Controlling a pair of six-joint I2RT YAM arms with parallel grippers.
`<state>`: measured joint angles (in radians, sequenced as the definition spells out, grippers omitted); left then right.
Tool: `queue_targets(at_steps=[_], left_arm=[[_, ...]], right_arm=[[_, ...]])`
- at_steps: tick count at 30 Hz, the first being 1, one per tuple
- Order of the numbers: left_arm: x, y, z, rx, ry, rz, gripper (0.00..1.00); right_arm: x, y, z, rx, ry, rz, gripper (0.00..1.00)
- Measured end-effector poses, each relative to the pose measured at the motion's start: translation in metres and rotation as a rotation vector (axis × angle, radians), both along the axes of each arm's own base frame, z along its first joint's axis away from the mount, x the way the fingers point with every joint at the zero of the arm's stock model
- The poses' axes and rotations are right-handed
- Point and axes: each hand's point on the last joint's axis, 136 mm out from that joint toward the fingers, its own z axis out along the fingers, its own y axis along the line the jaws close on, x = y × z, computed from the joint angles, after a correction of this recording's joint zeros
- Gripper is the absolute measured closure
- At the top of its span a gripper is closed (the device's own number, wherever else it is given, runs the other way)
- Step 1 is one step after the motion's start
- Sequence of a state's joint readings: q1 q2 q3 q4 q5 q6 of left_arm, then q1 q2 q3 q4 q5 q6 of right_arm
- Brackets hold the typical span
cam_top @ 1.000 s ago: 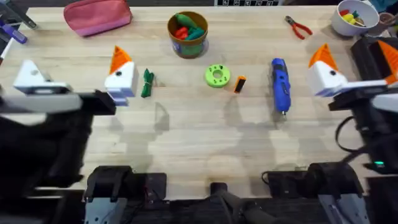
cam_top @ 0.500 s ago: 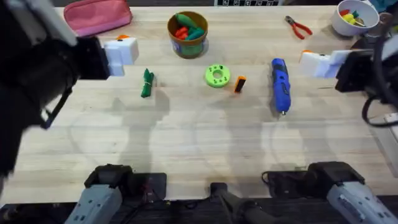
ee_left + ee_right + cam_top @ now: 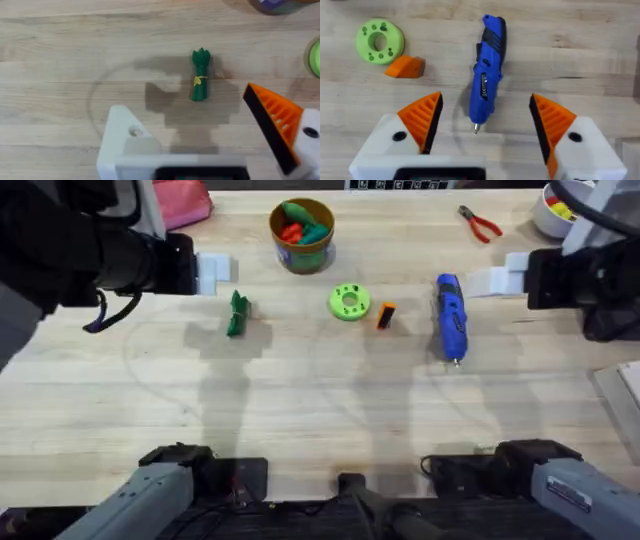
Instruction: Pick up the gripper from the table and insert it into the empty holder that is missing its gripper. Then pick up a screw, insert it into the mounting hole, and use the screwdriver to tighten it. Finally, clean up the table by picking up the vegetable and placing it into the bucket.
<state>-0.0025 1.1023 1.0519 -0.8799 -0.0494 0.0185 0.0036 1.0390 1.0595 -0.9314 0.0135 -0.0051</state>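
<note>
The gripper, a small orange ribbed tip, lies on the table between a green disc and the blue screwdriver. My left gripper is open above the dark-green vegetable. One of its fingers carries an orange pad. The other is the bare white holder. My right gripper is open above the screwdriver's bit end, both orange pads in place. The brown bucket stands at the back centre with red and green toys inside.
A green disc sits just left of the orange tip. Red-handled pliers and a white bowl are at the back right, a pink pouch at the back left. The table's front half is bare wood.
Both arms have swung up and toward the back of the table, their grippers now pointing down over the vegetable and the screwdriver. Nothing on the table has moved.
</note>
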Motion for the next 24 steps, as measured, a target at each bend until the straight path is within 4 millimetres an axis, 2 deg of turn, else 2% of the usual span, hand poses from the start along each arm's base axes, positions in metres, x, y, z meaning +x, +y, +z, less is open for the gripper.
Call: queue_targets(at_steps=[7,12,13,16,20,24], left_arm=[[0.011,-0.002,-0.001,0.004,-0.011,-0.017,0.015],[0.02,-0.016,-0.014,0.009,0.057,-0.078,0.015],[0.031,-0.021,-0.031,0.003,0.123,-0.094,0.015],[0.037,-0.021,-0.056,-0.019,0.215,-0.095,0.015],[0.038,-0.018,-0.096,-0.044,0.347,-0.084,0.013],[0.036,-0.016,-0.126,-0.066,0.442,-0.075,0.017]], right_arm=[[0.002,0.0,-0.004,0.0,0.017,0.0,0.008],[0.003,0.0,-0.005,0.0,0.018,0.0,0.008],[0.003,0.0,-0.005,0.0,0.018,0.0,0.007],[0.003,0.0,-0.005,0.0,0.018,0.0,0.009],[0.003,0.0,-0.005,0.0,0.018,0.0,0.007],[0.003,0.0,-0.005,0.0,0.018,0.0,0.007]])
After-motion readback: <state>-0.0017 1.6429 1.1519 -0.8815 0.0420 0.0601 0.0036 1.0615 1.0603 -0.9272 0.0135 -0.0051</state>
